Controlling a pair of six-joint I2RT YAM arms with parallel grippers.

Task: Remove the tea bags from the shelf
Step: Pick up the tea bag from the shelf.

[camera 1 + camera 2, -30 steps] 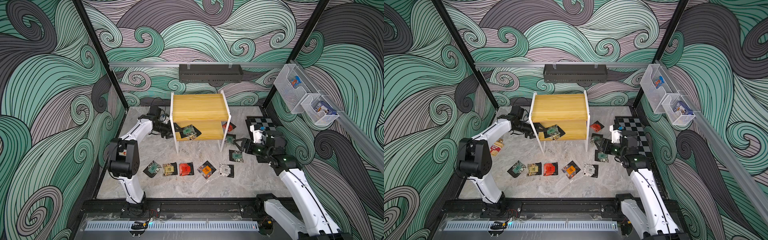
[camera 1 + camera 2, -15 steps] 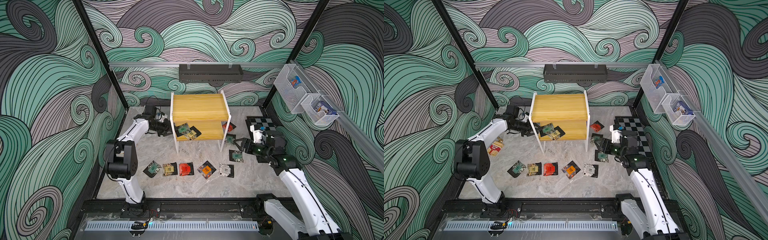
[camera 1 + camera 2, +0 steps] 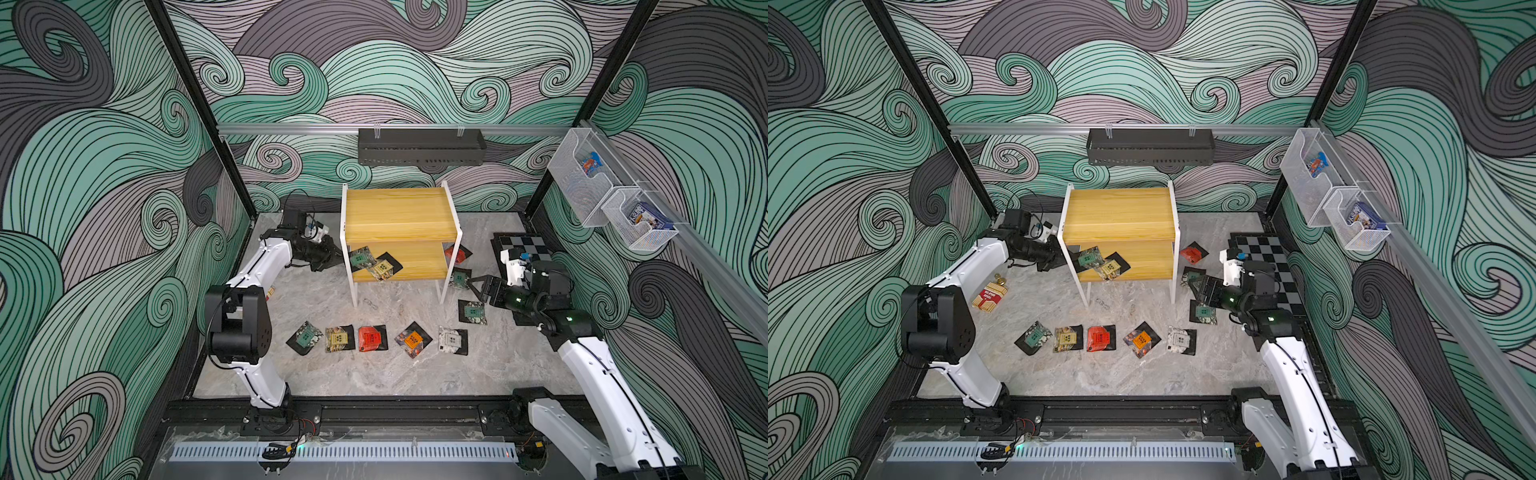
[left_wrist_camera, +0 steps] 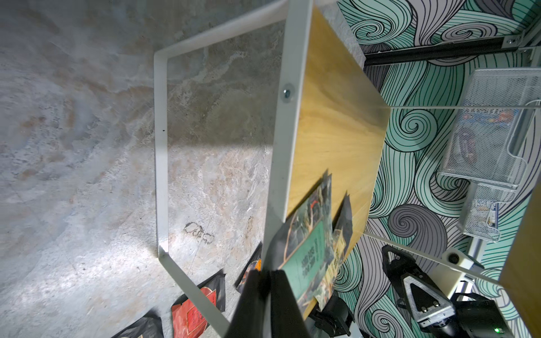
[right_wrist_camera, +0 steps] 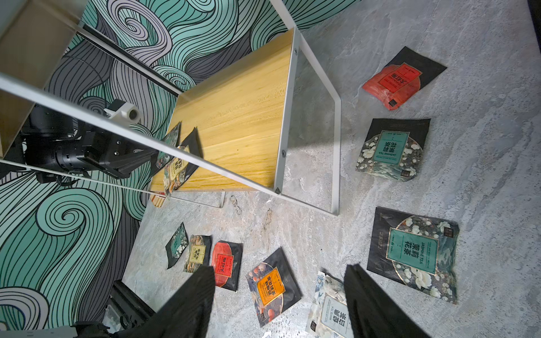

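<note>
The shelf stands at the back middle, its top board bare. On the lower board's left front lie a teal tea bag and a yellow one, overlapping. My left gripper reaches in past the left leg and is shut on the teal bag's black edge. My right gripper hovers open over the floor right of the shelf, holding nothing. Several tea bags lie on the floor: a front row and three at the right.
A red-and-white carton lies on the floor under the left arm. A black tray hangs on the back wall and two mesh bins on the right wall. A checkerboard lies behind the right gripper.
The left gripper has shut on the teal tea bag and drawn it toward the lower board's left edge, and the yellow bag stayed in place. The right arm has barely moved.
</note>
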